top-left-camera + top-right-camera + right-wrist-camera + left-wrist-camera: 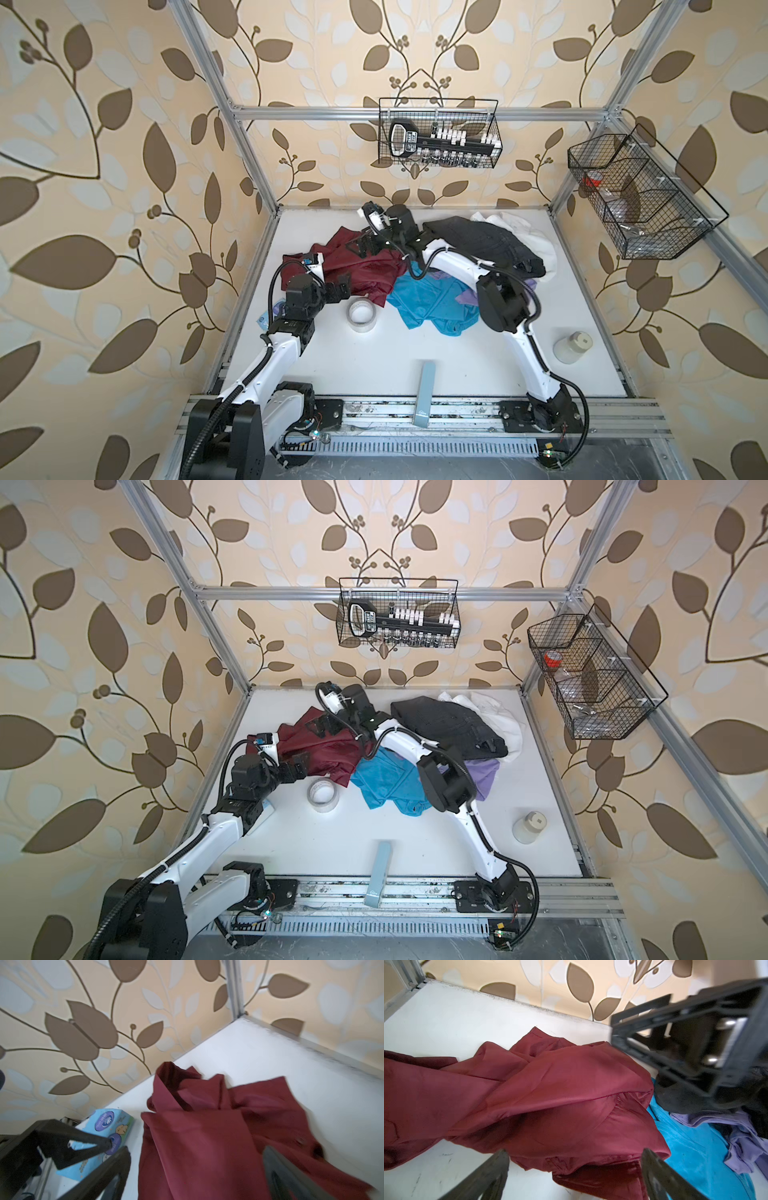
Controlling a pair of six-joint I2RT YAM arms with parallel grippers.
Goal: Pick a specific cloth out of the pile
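The cloth (pixel 365 266), a dark red, faintly shiny garment, is lying crumpled on the white table (pixel 374 365) toward its rear left. Its right edge is touching and overlapping the turquoise garment (pixel 390 783) at the left side of the pile (pixel 440 307). In both top views the right gripper (pixel 361 245) is reaching across the middle and hovering over the far part of the cloth. The right wrist view is showing its jaws standing wide apart with red fabric lying below them, unpinched. The left gripper (pixel 343 286) is hanging over the cloth's near edge, just beside the tape roll (pixel 360 316). In the left wrist view its jaws are likewise spreading wide, gripping nothing, with the cloth bunched ahead of them. Dark grey jeans (pixel 478 241) are resting on top of the pile behind the right arm, with lilac and white garments showing at its right side. A pale blue tissue box (pixel 104 1132) is sitting at the table's left edge, near the cloth.
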